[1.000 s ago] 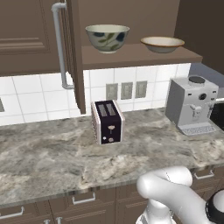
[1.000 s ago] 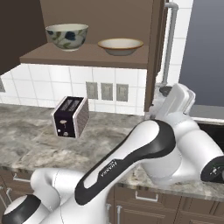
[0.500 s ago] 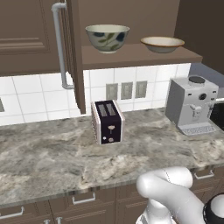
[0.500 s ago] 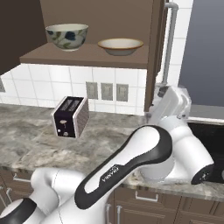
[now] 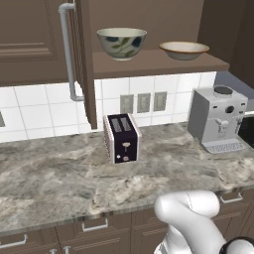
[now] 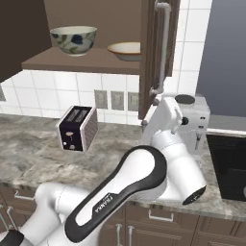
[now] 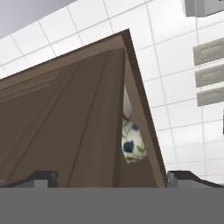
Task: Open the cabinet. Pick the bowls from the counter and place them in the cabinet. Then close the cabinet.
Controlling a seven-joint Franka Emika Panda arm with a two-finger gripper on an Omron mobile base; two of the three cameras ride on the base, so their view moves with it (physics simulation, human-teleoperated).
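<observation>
The cabinet [image 5: 149, 63] stands open, and both bowls rest on its shelf. A deep bowl [image 5: 121, 42] [image 6: 73, 39] with a blue-green leaf pattern is on the left. A shallower cream bowl [image 5: 183, 49] [image 6: 126, 50] sits to its right. My gripper [image 6: 153, 111] [image 7: 113, 178] is open and empty, at the lower corner of the right door [image 6: 153, 57], facing its brown outer panel [image 7: 65, 131]. Past the door's edge, the hand view shows the patterned bowl [image 7: 131, 144]. The left door [image 5: 84, 59] hangs open with its bar handle [image 5: 67, 49].
A black toaster [image 5: 121, 139] [image 6: 77, 129] stands on the marbled counter [image 5: 59, 183] under the shelf. A grey coffee machine [image 5: 218, 119] [image 6: 192, 115] is at the right, just behind my hand. Wall sockets [image 5: 144, 102] sit in the white tiles. Low drawers [image 5: 94, 225] run below the counter.
In the right base view my hand has moved left, and the right door with its handle has swung left with it. The bowls and toaster have stayed put.
</observation>
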